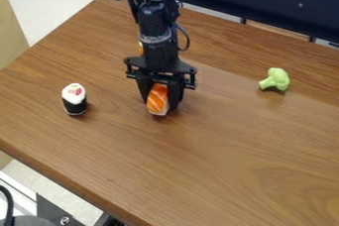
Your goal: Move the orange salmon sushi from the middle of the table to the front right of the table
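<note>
Pinching orange-topped sushi (pixel 157 102) btwn jaws, down by desk (pixel 218 145), w/ toy maki (pixel 75 102) & broccoli (pixel 277 80) well apart on opp. sides; might twist or slip out if gripped off-centre.

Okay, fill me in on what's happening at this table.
The robot's gripper is down low at the table, with the salmon sushi held between its fingers. The sushi roll stands on one side of it and the broccoli lies on the other, neither being touched. Something orange is mostly hidden behind the arm.
</note>
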`<state>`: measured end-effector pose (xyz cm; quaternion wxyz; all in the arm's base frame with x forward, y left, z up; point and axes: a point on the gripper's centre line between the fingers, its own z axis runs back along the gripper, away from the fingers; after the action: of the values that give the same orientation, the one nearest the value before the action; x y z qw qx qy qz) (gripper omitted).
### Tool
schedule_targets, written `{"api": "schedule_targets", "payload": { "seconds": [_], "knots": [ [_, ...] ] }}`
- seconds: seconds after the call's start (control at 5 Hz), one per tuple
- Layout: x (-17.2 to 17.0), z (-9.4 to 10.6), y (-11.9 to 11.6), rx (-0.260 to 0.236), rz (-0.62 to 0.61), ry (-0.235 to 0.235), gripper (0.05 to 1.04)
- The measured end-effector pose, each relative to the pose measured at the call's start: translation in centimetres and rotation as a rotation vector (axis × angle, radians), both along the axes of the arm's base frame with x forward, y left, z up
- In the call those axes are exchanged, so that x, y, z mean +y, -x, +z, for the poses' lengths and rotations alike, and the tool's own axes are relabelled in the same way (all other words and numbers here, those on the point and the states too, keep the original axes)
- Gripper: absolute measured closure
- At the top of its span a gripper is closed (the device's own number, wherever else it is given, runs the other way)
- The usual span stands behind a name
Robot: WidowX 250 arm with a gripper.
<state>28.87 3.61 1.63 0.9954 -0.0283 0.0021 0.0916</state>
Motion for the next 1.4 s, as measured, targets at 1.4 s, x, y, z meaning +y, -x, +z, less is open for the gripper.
{"api": "schedule_targets", "payload": {
  "seconds": [1.4],
  "knots": [
    [-11.6,4.8,4.9,0.005,-0.214,-0.098,0.530]
  ]
}}
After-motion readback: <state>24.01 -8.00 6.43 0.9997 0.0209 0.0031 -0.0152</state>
